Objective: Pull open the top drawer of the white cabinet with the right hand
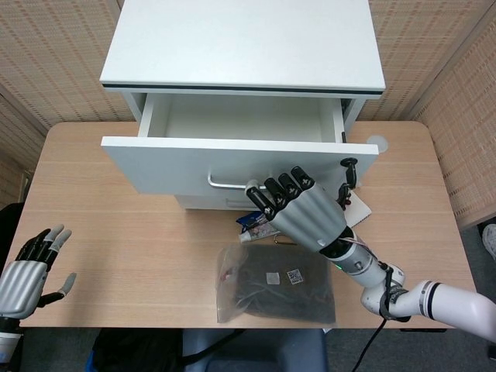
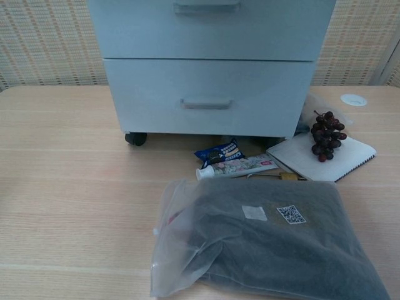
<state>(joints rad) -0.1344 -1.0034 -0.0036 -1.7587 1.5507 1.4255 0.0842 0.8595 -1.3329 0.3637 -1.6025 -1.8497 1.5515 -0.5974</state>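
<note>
The white cabinet (image 1: 240,43) stands at the back of the table in the head view. Its top drawer (image 1: 170,159) is pulled well out, and the inside (image 1: 240,120) looks bare. My right hand (image 1: 298,213) hooks its fingers over the right end of the drawer's metal handle (image 1: 225,184), palm down. At the bottom left corner my left hand (image 1: 27,271) hovers with fingers spread, holding nothing. The chest view shows only the lower drawer fronts (image 2: 209,87) and neither hand.
A dark garment in a clear bag (image 2: 269,240) lies in front of the cabinet. Near the cabinet's foot are a toothpaste tube (image 2: 237,167) and a blue packet (image 2: 219,152). Grapes (image 2: 326,134) rest on a white notebook (image 2: 337,159) to the right.
</note>
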